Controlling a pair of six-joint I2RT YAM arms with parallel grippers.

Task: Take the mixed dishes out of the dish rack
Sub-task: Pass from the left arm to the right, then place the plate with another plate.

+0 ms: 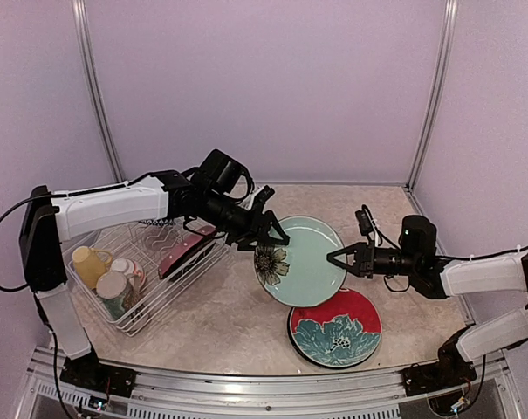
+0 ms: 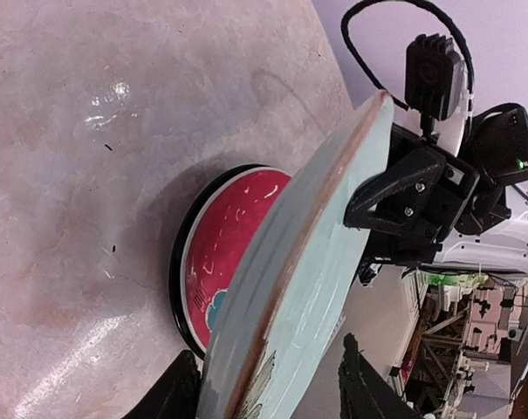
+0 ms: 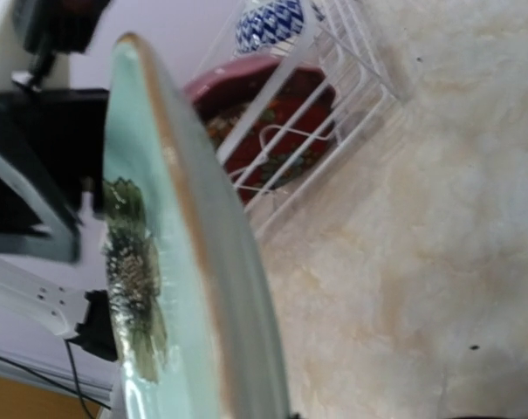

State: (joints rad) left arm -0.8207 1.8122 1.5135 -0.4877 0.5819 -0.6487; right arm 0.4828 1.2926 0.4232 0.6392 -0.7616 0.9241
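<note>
Currently: pale green plate [image 1: 307,262] held aloft and tilted between both arms, above the worktop [image 1: 220,323]. Right hand [image 1: 336,258] pinches its right rim. Left hand [image 1: 270,237] straddles the opposite rim by the flower print; cannot tell whether its fingers press. Red floral plate [image 1: 335,330] lies flat just below. Dish rack [image 1: 172,297], at left, holds mugs [image 1: 91,262] and a red dish [image 1: 185,255].

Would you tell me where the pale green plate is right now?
Top view, centre: the pale green plate hangs tilted between both arms' jaws, right of the dish rack and just behind the red floral plate.
</note>
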